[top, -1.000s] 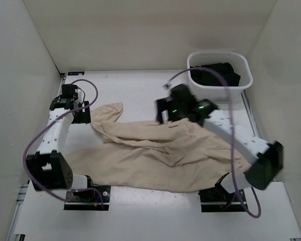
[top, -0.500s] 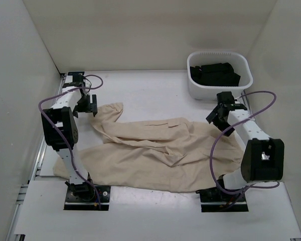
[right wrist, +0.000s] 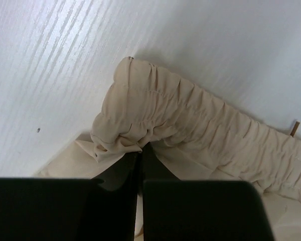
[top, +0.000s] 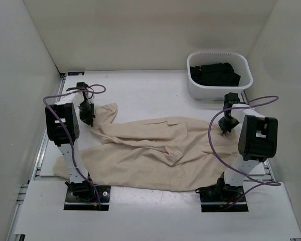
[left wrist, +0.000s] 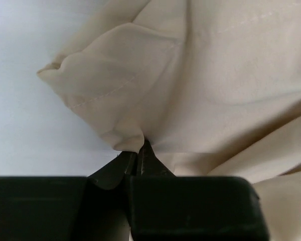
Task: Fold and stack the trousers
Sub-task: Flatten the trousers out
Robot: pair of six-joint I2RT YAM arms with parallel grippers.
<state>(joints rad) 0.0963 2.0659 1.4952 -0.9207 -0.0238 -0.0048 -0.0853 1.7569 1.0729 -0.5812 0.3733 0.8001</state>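
Observation:
The beige trousers (top: 155,150) lie spread and rumpled across the middle of the white table (top: 140,90). One leg end reaches back left, the gathered waistband (right wrist: 190,113) is at the right. My left gripper (top: 87,116) is shut on the trousers at the edge of that leg end (left wrist: 115,95); the cloth bunches at its closed fingertips (left wrist: 139,148). My right gripper (top: 227,125) is shut on the trousers at the waistband corner, the fabric puckered at its tips (right wrist: 140,147).
A white basket (top: 243,85) with black garments (top: 215,74) stands at the back right, just behind the right arm. White walls enclose the table on three sides. Purple cables loop from both arms.
The right arm swung outward and both arms lowered onto the trousers' ends. Both grippers went from open to shut on the cloth, and the left leg end shifted slightly.

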